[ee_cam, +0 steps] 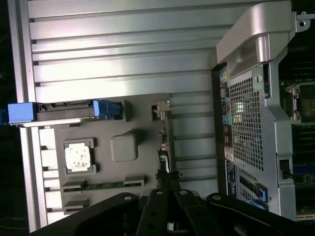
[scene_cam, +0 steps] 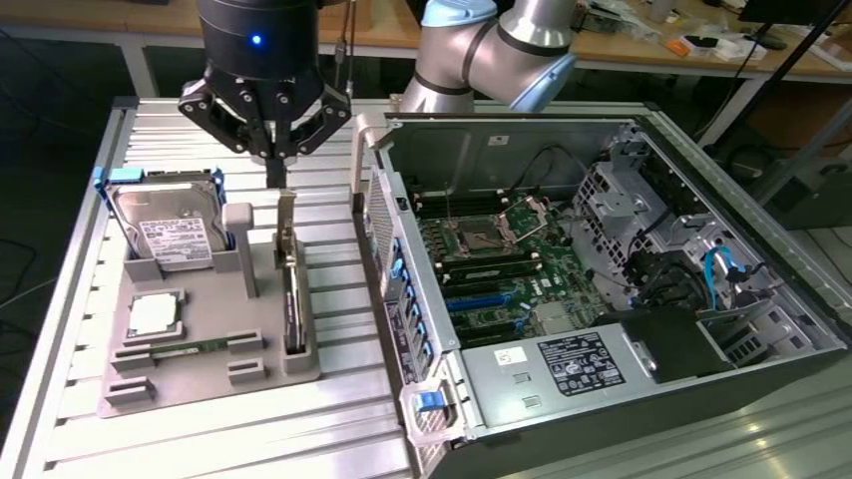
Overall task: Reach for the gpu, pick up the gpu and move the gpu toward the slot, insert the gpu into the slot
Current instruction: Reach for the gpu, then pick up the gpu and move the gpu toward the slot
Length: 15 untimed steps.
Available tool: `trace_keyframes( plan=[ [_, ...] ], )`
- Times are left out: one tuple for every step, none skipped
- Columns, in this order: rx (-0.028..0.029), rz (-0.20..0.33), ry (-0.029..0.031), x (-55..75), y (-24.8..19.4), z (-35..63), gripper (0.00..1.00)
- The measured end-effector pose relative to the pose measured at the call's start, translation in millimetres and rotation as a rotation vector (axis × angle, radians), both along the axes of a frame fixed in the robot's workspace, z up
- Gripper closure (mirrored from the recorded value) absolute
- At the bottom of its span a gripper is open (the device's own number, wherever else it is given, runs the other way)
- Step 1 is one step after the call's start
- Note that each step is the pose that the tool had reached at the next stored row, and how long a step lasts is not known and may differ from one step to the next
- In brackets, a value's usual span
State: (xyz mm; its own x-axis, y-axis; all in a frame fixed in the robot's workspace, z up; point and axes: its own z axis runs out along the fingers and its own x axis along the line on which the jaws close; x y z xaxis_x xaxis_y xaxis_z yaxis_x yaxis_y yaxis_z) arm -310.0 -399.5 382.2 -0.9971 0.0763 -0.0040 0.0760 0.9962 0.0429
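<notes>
The gpu stands on its edge in a grey holder tray, its green board thin and its silver end bracket pointing up at the far end. In the wrist view the gpu shows edge-on as a narrow strip. My gripper hangs just above the bracket end with its black fingers drawn together and nothing between them. It does not touch the card. The motherboard's expansion slots lie inside the open computer case at the exterior view's right.
A silver hard drive in a blue frame leans upright in the same tray, with a processor chip and a small green memory stick nearer the front. The case's tall side wall rises close beside the tray.
</notes>
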Motion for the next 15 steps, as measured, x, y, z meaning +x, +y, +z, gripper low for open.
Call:
trace_keyframes(
  plan=[
    [-0.0001,0.000,0.0000,0.0,0.0,0.0,0.89],
    [-0.0001,0.000,0.0001,0.0,0.0,0.0,0.89],
    [-0.0001,0.000,0.0001,0.0,0.0,0.0,0.89],
    [-0.0001,0.000,0.0000,0.0,0.0,0.0,0.89],
    [-0.0001,0.000,0.0001,0.0,0.0,0.1,0.89],
    [-0.0001,0.000,0.0001,0.0,0.0,0.1,0.89],
    [-0.0001,0.000,0.0001,0.0,0.0,0.0,0.89],
    [-0.0001,0.000,0.0001,0.0,0.0,0.1,0.89],
    [-0.0001,0.000,0.0001,0.0,0.0,0.1,0.89],
    [-0.0001,0.000,0.0001,0.0,0.0,0.1,0.89],
    [0.0001,0.000,0.0001,0.0,0.0,0.0,0.89],
    [0.0002,0.000,0.0001,0.0,0.0,0.1,0.83],
    [0.0004,0.000,0.0002,0.0,0.0,0.1,0.76],
    [0.0006,0.000,0.0001,0.0,0.0,0.1,0.70],
    [0.0006,0.000,0.0001,0.0,0.0,0.1,0.64]
  ],
)
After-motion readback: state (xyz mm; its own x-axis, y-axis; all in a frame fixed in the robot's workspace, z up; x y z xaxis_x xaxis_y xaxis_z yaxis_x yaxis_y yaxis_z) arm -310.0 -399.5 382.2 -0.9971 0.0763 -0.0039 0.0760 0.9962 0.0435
